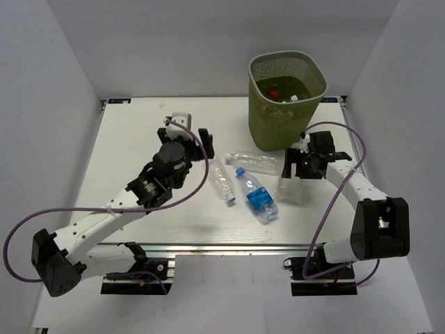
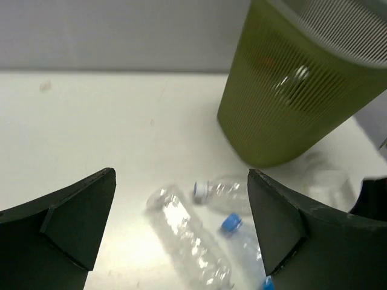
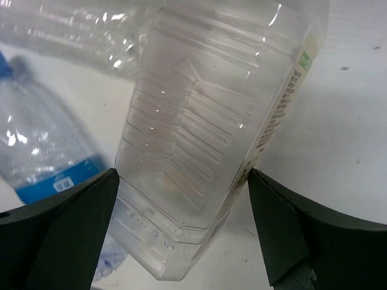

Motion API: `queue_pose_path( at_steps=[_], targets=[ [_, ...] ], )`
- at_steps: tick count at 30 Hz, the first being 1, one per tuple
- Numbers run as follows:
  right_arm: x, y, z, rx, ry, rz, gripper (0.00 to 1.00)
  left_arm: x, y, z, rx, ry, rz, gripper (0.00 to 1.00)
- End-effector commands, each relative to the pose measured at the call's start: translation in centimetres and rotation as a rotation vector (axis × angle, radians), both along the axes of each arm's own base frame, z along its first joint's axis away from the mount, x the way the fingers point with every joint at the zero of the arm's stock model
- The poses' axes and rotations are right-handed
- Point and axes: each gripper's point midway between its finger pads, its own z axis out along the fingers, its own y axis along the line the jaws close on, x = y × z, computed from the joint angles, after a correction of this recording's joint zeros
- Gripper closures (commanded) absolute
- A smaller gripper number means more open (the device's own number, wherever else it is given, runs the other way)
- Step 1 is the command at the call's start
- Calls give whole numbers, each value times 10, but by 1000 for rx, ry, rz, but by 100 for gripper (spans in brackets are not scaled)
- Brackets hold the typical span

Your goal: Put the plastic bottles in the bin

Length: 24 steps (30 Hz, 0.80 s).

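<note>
The olive-green mesh bin (image 1: pixel 287 111) stands at the back right, with a red-capped bottle (image 1: pixel 273 90) and other clear ones inside. Four bottles lie on the table: a plain clear one (image 1: pixel 221 179), a blue-capped one with a blue label (image 1: pixel 256 196), a clear one (image 1: pixel 254 162) by the bin's foot, and a square-sided clear one under my right gripper (image 1: pixel 300 169). In the right wrist view that gripper (image 3: pixel 181 175) is open, its jaws on either side of the square bottle (image 3: pixel 193 139). My left gripper (image 1: pixel 186 133) is open and empty, above and left of the plain bottle (image 2: pixel 184 238).
The left wrist view shows the bin (image 2: pixel 290 103) ahead to the right and the blue cap (image 2: pixel 230 223) below it. White walls close the table on three sides. A metal rail (image 1: pixel 215 245) runs along the near edge.
</note>
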Motion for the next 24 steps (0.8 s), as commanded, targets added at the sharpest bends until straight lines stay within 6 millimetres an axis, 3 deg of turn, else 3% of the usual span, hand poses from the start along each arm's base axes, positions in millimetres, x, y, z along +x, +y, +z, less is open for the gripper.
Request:
queue_pose_path(
  at_steps=[1, 7, 13, 20, 24],
  targets=[
    [-5, -41, -32, -208, 83, -177, 10, -14, 16, -77, -3, 201, 70, 1],
    [-23, -36, -46, -179, 149, -155, 15, -25, -2, -124, -38, 358, 30, 1],
    [-27, -29, -41, -137, 157, -108, 34, -25, -12, -128, -33, 370, 4, 1],
    [-21, -22, -5, -84, 23, -88, 42, -29, -17, -140, -5, 393, -37, 1],
    [-25, -24, -3, -90, 4, -79, 61, -30, -16, -139, -13, 386, -38, 1]
  ],
)
